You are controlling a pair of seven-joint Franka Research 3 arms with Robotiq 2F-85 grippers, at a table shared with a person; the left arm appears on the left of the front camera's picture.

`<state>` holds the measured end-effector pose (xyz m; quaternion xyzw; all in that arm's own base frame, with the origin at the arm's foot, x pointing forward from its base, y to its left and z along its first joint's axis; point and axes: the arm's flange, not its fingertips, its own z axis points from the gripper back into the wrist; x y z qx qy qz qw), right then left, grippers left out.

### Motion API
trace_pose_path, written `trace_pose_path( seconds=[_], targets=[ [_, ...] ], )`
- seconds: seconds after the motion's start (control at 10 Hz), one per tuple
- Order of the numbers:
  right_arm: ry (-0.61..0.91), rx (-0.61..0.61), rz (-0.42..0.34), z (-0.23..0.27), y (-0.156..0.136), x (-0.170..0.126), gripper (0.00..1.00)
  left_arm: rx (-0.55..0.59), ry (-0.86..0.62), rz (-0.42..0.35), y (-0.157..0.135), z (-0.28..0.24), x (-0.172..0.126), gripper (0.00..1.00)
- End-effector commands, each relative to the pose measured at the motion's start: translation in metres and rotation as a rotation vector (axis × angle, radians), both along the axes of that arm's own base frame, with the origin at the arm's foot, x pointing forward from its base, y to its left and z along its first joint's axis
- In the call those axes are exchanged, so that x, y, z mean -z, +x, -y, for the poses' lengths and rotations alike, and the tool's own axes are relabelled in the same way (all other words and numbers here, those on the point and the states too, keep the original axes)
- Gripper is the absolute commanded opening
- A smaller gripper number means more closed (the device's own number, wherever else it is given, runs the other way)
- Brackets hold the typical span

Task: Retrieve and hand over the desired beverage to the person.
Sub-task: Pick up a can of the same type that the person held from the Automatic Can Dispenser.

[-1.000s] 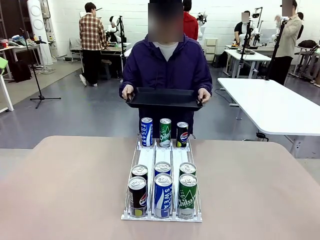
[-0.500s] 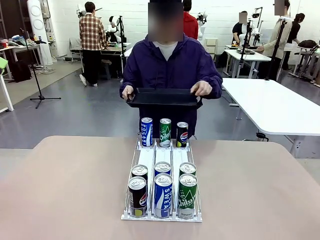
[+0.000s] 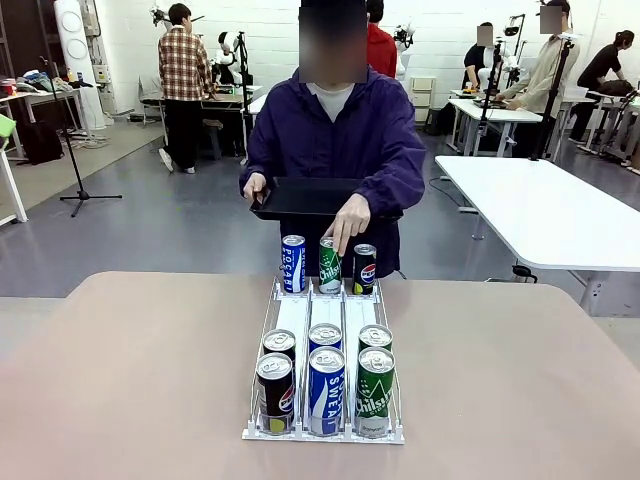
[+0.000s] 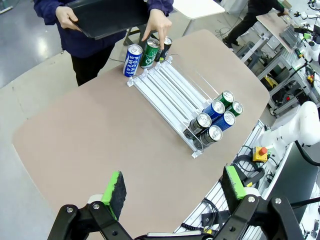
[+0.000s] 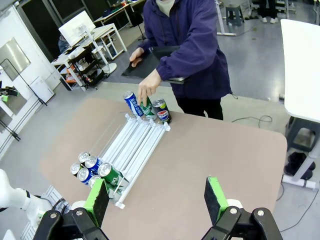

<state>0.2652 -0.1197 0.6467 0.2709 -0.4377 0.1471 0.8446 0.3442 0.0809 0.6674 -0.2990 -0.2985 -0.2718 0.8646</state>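
Observation:
The person (image 3: 335,130) in a dark purple jacket stands at the table's far side, one hand holding a black tray (image 3: 300,195). Their other hand (image 3: 350,215) reaches down onto the green can (image 3: 329,268) in the middle lane at the far end of the white rack (image 3: 300,315). A blue can (image 3: 292,264) and a black cola can (image 3: 365,270) flank it. Several more cans (image 3: 326,390) stand at the rack's near end. My left gripper (image 4: 174,187) hangs open high over the table, and so does my right gripper (image 5: 156,195); both hold nothing.
The tan table (image 3: 130,370) is bare on both sides of the rack. A white table (image 3: 540,210) stands behind at the right, a tripod (image 3: 80,150) at the left. Other people work in the background.
The person's hand at picture right has left the tray and come down onto the far green can. The tray is now held by one hand only.

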Motion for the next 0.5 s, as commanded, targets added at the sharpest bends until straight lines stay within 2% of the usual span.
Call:
trace_pose_path(
  seconds=[0.0,0.4],
  targets=[
    [0.014,-0.011,0.013,-0.001,0.0031,-0.0003,1.0,0.021,-0.01,0.016,0.0008,-0.0019,-0.0018,1.0],
    [0.014,-0.011,0.013,-0.001,0.0031,-0.0003,1.0,0.021,-0.01,0.016,0.0008,-0.0019,-0.0018,1.0]
  ],
)
